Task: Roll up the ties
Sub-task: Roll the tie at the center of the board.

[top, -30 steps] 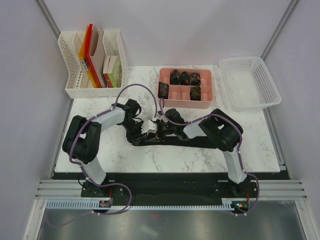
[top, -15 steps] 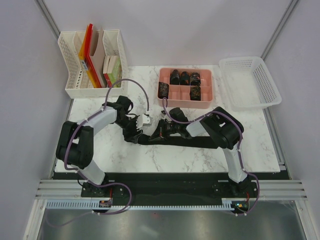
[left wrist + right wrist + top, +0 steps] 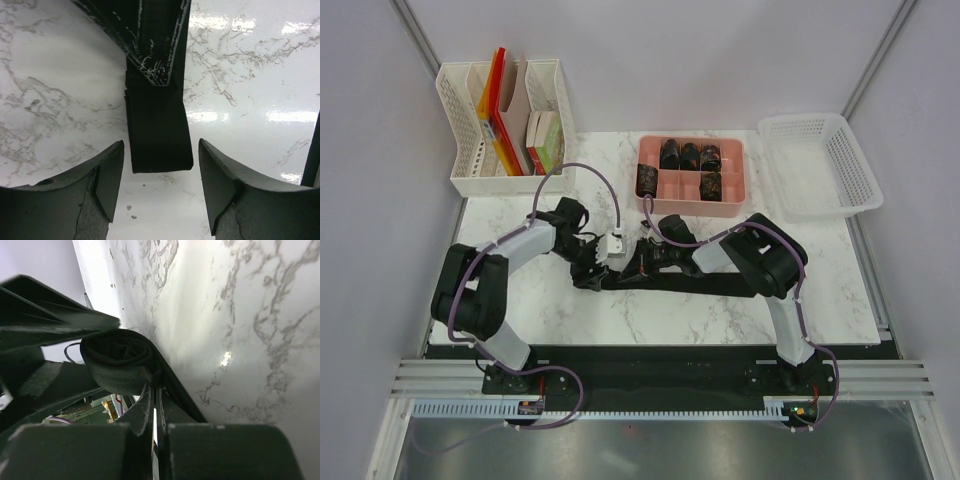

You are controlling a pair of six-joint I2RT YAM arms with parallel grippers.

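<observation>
Was mid-roll on the blackish fabric necktie, stretched along the white marble desk just in front of the pink plastic compartment tray. Had its started coil pinched in the shut right jaws; had the left jaws spread wide either side of it, gripping nothing. Likely called next for closing left, then winding on tightly.

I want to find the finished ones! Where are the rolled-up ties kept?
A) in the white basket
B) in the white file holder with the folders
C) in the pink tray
C: the small dark rolled ties sit in the compartments of the pink tray.
</observation>
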